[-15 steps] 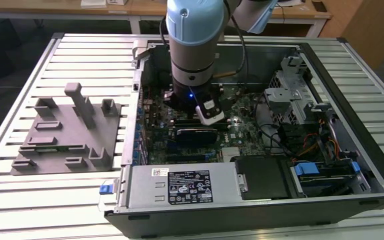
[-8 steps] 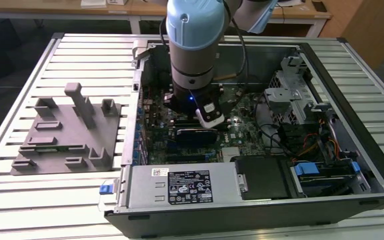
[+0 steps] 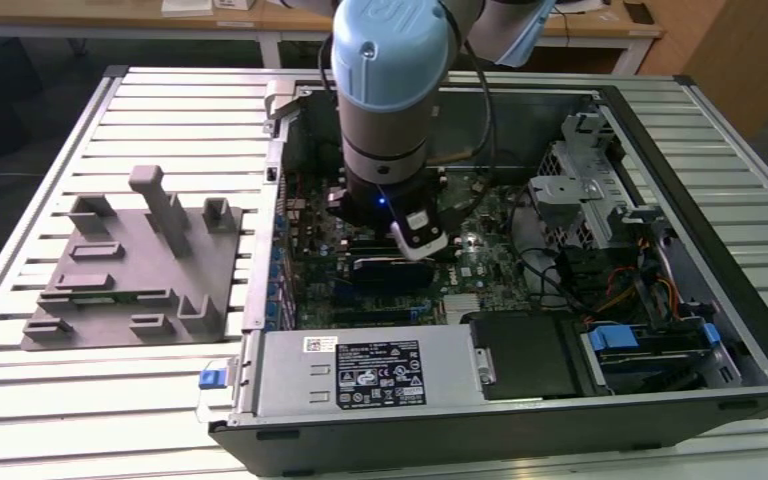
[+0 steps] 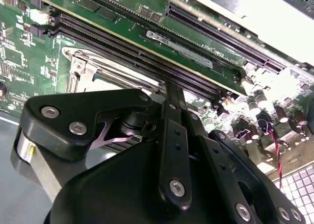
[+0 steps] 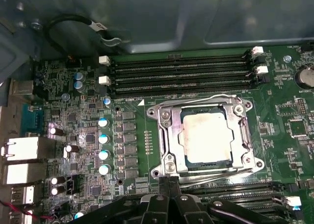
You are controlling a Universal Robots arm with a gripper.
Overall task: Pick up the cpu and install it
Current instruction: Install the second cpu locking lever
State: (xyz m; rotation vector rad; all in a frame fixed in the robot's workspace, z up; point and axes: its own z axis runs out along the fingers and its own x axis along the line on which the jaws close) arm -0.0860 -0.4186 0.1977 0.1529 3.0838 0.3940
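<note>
With the grey fixture (image 3: 131,265) at the exterior view's left, my gripper (image 5: 169,182) hangs pressed together and empty just beside the socket frame (image 5: 167,128), where the cpu (image 5: 206,136) already sits, apparently installed.

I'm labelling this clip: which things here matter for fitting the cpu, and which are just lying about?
Job:
cpu, sitting in the socket frame
pincer, beside the socket frame

Lying about:
grey fixture outside the computer case
memory slots
</note>
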